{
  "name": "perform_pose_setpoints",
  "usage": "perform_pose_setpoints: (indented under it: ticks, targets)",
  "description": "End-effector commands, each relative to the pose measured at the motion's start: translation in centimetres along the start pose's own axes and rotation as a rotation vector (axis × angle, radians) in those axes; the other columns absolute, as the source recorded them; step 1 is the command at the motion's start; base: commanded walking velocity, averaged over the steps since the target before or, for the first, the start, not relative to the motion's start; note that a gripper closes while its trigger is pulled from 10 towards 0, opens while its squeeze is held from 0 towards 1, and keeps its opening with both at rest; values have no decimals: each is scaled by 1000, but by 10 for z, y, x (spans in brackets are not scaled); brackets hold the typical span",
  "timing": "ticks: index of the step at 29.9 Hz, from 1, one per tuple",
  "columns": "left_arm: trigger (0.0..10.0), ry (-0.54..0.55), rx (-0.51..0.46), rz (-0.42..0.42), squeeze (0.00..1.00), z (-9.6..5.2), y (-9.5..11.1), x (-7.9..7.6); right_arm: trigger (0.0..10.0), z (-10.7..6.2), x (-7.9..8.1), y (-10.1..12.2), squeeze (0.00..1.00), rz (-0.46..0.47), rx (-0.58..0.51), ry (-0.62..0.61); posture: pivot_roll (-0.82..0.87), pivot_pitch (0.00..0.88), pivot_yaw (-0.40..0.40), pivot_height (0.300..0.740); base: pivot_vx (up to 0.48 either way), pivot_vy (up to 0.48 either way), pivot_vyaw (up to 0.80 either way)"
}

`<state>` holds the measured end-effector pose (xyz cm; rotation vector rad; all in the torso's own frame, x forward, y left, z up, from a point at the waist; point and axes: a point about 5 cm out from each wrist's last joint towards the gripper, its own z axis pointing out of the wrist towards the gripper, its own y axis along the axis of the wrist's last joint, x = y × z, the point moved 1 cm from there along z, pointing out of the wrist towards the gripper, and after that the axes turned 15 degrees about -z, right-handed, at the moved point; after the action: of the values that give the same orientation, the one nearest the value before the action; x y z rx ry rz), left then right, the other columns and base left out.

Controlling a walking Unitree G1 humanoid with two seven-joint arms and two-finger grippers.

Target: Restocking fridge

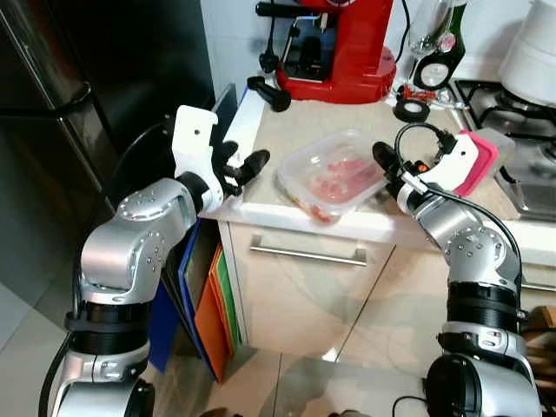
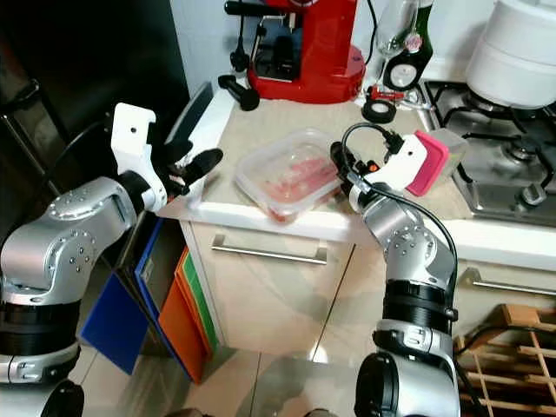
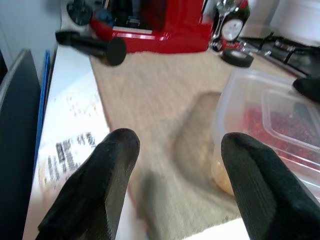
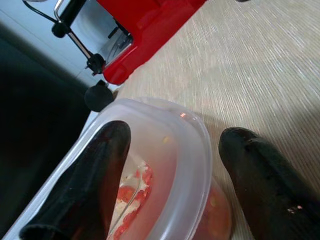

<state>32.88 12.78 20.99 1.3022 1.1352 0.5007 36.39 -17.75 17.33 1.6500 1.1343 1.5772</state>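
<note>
A clear lidded plastic container [image 1: 334, 174] with red food inside sits on the beige counter [image 1: 347, 117], close to its front edge. My right gripper [image 1: 388, 167] is at the container's right side. In the right wrist view its open fingers [image 4: 95, 175] straddle a corner of the container [image 4: 170, 165] without pressing it. My left gripper [image 1: 243, 161] hovers open over the counter's left front corner, a short way left of the container. The left wrist view has the container [image 3: 270, 120] just beyond the open fingers [image 3: 100, 180], with bare counter between them.
A red coffee machine [image 1: 334, 43], a black portafilter [image 1: 269, 94] and a tape roll [image 1: 408, 109] stand behind. A pink-lidded box [image 1: 482, 156] lies by my right wrist, next to the gas hob [image 1: 512, 104]. The dark fridge [image 1: 52, 130] is left; boards [image 1: 208, 321] fill the gap.
</note>
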Motion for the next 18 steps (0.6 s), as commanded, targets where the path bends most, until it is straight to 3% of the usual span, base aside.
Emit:
perform_pose_setpoints:
  ticks: [1,2,3,5,14,16,18]
  targets:
    - [10000,4,15,-12,0,0,-1,1,0,-3,5,23,0,5,-93,25,20,0,12,740,0,0,0]
    - [10000,4,15,-12,0,0,-1,1,0,-3,5,23,0,5,-93,25,20,0,12,740,0,0,0]
    - [10000,4,28,-19,0,1,-2,0,0,-6,12,39,0,18,-170,62,16,0,14,740,0,0,0]
    - [10000,4,37,-25,0,1,-2,-1,0,-9,17,52,0,12,-232,95,15,0,14,740,0,0,0]
    - [10000,10,52,-20,0,2,-6,0,0,-12,22,54,0,-96,-280,108,17,0,16,740,0,0,0]
    - [10000,14,56,-8,0,2,-6,1,0,-12,22,51,0,-162,-273,92,17,0,16,740,0,0,0]
    - [10000,33,49,16,0,2,-6,3,0,-14,15,54,0,-402,-323,-11,16,0,17,740,0,0,0]
